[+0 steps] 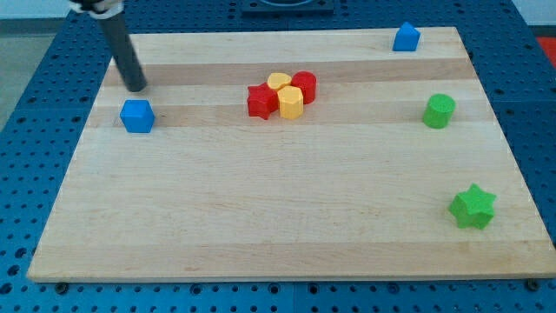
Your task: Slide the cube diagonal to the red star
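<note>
A blue cube (137,116) sits on the wooden board (287,217) near the view's left edge. My tip (136,87) is just above the cube in the view, a short gap away and not touching it. A red star (261,101) lies near the board's upper middle, at the left of a tight cluster with a yellow hexagonal block (290,102), a second yellow block (278,82) and a red cylinder (305,85). The cube is far to the left of the star.
Another blue block (406,37) stands at the view's top right edge. A green cylinder (440,110) is at the right. A green star (473,207) lies at the lower right. A blue perforated table surrounds the board.
</note>
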Controlling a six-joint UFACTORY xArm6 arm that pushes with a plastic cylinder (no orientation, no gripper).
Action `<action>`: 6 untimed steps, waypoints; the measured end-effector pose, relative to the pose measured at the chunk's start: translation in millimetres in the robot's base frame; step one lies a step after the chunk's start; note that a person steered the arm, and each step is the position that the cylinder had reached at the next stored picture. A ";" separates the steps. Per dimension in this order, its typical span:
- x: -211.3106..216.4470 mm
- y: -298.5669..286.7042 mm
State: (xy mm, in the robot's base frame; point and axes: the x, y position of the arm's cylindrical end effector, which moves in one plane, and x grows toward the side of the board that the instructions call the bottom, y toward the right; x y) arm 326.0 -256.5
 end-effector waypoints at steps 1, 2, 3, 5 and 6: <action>17.9 -14.4; 37.4 -11.1; 52.1 20.5; 78.7 78.7; 85.9 59.4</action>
